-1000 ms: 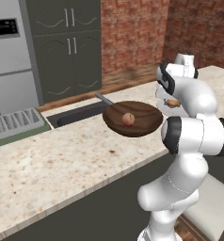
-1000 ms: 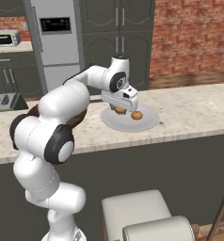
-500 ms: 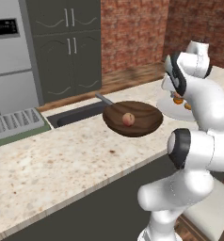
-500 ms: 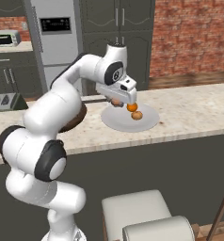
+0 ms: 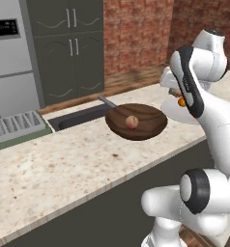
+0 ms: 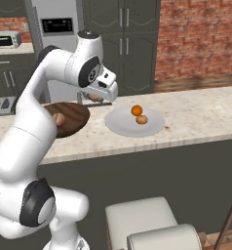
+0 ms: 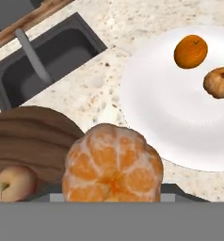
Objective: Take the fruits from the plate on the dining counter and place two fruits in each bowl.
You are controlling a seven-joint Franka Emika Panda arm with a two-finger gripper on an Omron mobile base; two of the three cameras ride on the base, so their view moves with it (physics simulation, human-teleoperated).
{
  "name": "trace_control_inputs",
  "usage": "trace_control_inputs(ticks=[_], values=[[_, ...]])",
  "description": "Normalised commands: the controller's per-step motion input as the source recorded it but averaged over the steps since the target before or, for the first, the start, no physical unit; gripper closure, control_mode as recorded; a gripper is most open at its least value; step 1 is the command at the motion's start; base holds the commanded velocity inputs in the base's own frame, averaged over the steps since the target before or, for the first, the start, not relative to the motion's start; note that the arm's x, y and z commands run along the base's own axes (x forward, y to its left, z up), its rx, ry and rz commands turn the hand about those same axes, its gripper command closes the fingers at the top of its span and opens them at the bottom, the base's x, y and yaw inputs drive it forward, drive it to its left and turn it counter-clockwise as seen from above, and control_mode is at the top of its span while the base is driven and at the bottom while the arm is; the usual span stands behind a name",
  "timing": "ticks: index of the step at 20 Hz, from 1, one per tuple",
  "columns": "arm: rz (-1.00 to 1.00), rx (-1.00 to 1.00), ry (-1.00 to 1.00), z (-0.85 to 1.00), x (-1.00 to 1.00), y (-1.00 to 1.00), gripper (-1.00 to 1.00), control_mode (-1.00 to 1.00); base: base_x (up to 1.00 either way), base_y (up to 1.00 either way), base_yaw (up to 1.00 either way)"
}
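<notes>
My gripper (image 6: 95,96) is shut on a peeled orange fruit (image 7: 112,162), held above the dining counter (image 6: 196,114) between the plate and the wooden bowl. The pale plate (image 7: 165,108) lies to the right and carries an orange fruit (image 7: 190,51) and a tan fruit (image 7: 219,82). On the left, the dark brown wooden bowl (image 7: 29,136) holds one peach-coloured fruit (image 7: 12,183). The left base view shows the same bowl (image 5: 148,124), its fruit (image 5: 131,122) and the plate (image 5: 172,112) partly behind my arm.
A dark sink (image 7: 43,66) with a grey faucet (image 7: 31,52) is set into the counter behind the bowl. A dish rack (image 5: 15,125) sits at the far left. A toaster oven (image 6: 6,39) stands on the back counter. A pale chair (image 6: 152,219) is in front of the counter.
The gripper has risen from the plate with the orange fruit in it and swung left toward the wooden bowl. The other fruits lie where they were.
</notes>
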Motion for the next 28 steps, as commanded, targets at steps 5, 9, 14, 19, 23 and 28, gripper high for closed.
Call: trace_control_inputs(ticks=[5,9,14,19,23,28], values=[[0.37,0.00,0.00,0.00,-0.26,1.00,1.00,-1.00,0.00,0.00,0.00],[0.35,-0.06,0.00,0.01,-0.01,0.99,1.00,-1.00,0.00,0.00,0.00],[0.15,-0.14,0.16,0.00,0.28,0.21,1.00,-1.00,0.00,0.00,0.00],[0.01,-0.10,0.25,-0.04,0.36,-0.13,1.00,-1.00,0.00,0.00,0.00],[0.01,0.00,0.04,-0.32,0.00,-0.08,1.00,-1.00,0.00,0.00,0.00],[0.02,0.00,-0.04,-0.37,-0.13,0.06,1.00,-1.00,0.00,0.00,0.00]])
